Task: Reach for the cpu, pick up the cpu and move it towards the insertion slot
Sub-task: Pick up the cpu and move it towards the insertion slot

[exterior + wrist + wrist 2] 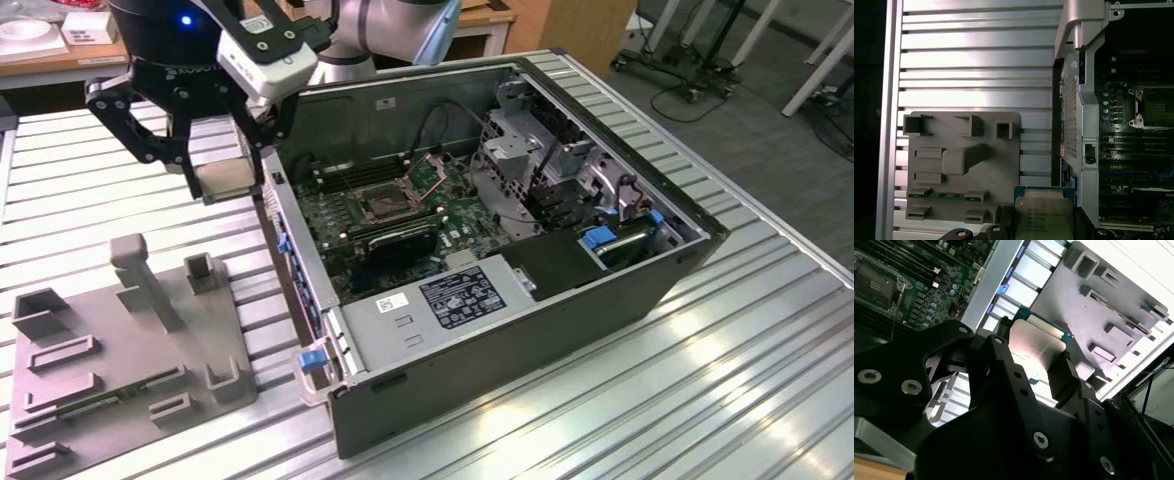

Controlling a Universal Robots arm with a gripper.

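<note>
Exterior view: the gripper point(220, 180) hangs above the tabletop point(80, 190), beside the open computer case point(534, 270). Its jaws pinch the cpu point(1044, 215). The insertion slot point(383, 205) lies well apart.

Bright light from overhead glares off the ribbed metal bench point(747, 340) in the exterior view, and in both wrist views its slats wash out to near white. The open computer case point(534, 290) holds deep shadow along its far inner wall. In the second wrist view the black hand point(1036, 370) looms dark and soft-edged, while the cpu point(1036, 347) catches a pale sheen.
</note>
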